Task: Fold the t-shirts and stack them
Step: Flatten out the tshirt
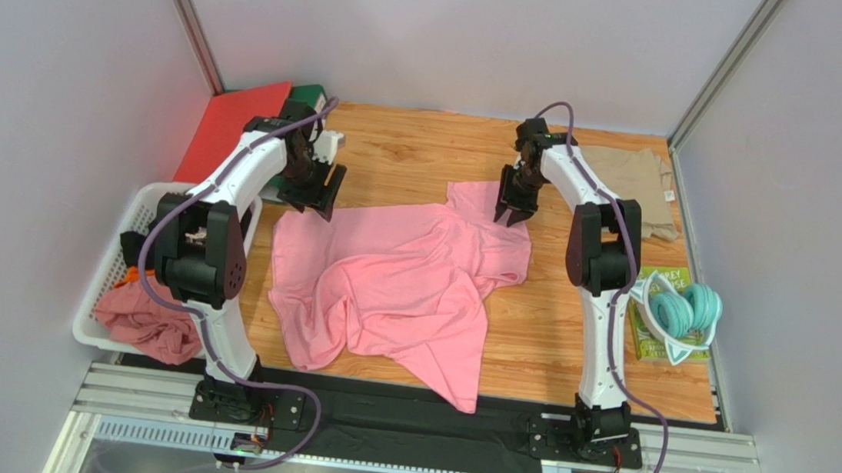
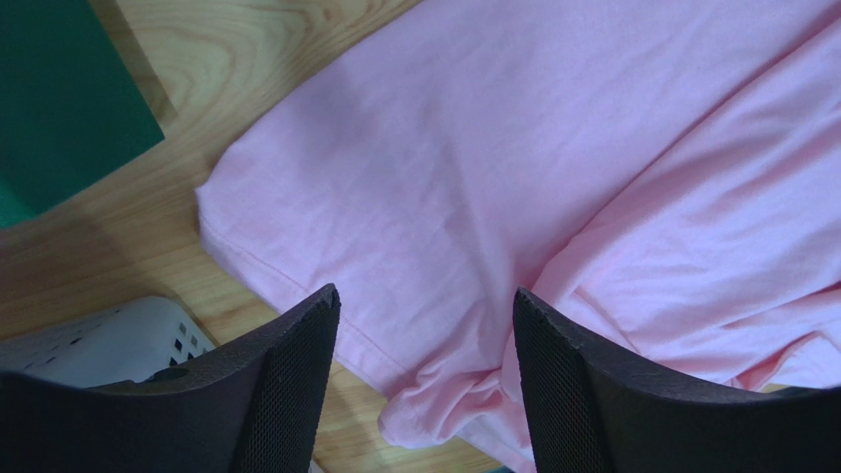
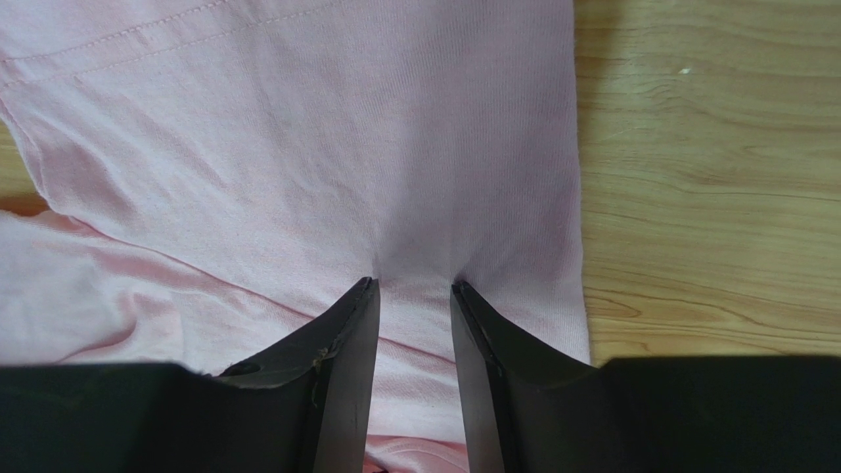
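A light pink t-shirt lies crumpled and spread across the middle of the wooden table. A khaki-beige t-shirt lies at the back right. My left gripper is open just above the pink shirt's back left corner; in the left wrist view its jaws straddle a bunched hem of the shirt. My right gripper is at the shirt's back right sleeve; in the right wrist view its jaws stand narrow, touching the pink cloth with nothing pinched between them.
A white basket at the left edge holds a reddish-pink cloth; it also shows in the left wrist view. A red board and a green board lie back left. Teal headphones rest on a green packet at right.
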Tool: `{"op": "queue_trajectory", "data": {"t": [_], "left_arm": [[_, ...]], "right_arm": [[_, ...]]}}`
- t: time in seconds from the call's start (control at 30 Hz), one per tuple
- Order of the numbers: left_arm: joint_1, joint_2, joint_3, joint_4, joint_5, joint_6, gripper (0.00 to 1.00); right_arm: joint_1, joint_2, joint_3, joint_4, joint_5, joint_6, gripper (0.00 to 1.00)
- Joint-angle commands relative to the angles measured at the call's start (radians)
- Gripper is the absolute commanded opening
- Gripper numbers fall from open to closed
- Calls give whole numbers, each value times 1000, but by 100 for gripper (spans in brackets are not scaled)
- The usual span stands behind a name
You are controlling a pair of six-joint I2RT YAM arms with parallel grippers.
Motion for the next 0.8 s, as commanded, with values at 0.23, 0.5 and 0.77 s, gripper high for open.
{"op": "queue_trajectory", "data": {"t": [0.23,0.5,0.77], "left_arm": [[-4,-52,-83,9,15,10,72],[-4,-32,-106,32,-38,67,72],[-33,119,45,15,-13,61,71]], "right_arm": [[-105,1,-19,-31,91,-10,36],[-175,38,-1,-17,31,3,34],[-167,47,28,-20,-5,8,32]]}}
